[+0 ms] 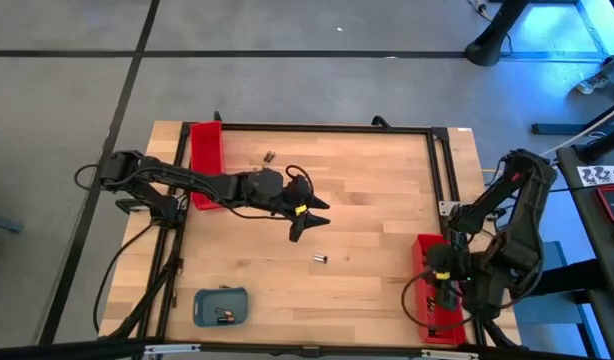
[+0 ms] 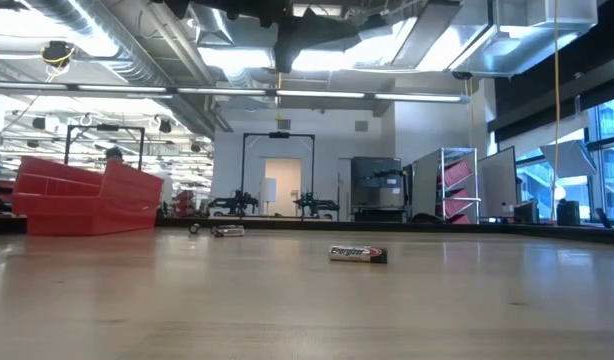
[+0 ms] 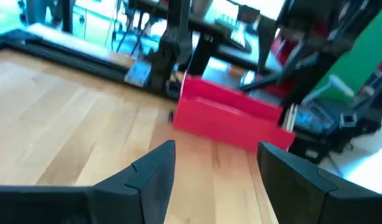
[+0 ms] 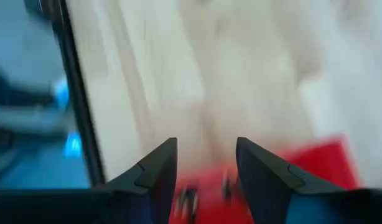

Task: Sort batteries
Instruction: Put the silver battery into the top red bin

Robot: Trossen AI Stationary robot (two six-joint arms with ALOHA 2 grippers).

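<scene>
Because the job is sorting cells by kind, the receptacles are sitting at the counter's (image 1: pixel 367 200) edges: one red tray (image 1: pixel 205 160) at the far left, another red tray (image 1: pixel 434 290) at the near right, and a blue-grey dish (image 1: pixel 220 306) at the near left, leaving the middle free for loose batteries.

The right tool (image 1: pixel 443 293) is hanging directly over the near-right tray, fingers parted with nothing between them; in its wrist view the red tray (image 4: pixel 315 168) is lying just beyond the fingertips with small dark cells (image 4: pixel 190 196) blurred inside it. That placement reads as a drop-off pose, the gap between the fingers suiting a cell being let go into the bin rather than one being carried.

The left tool (image 1: pixel 305 222) is reaching out over the middle of the counter with its fingers spread wide and empty. It is standing near, but apart from, a lone battery (image 1: pixel 320 259) lying on its side on the bare wood, probably the next pick. The low view is showing that battery (image 2: pixel 358 254) flat on the counter, label outward.

A pair of batteries (image 1: pixel 269 157) is lying farther back, just beside the left tray. A few more cells (image 1: pixel 224 315) are resting in the dish, seemingly already sorted.
</scene>
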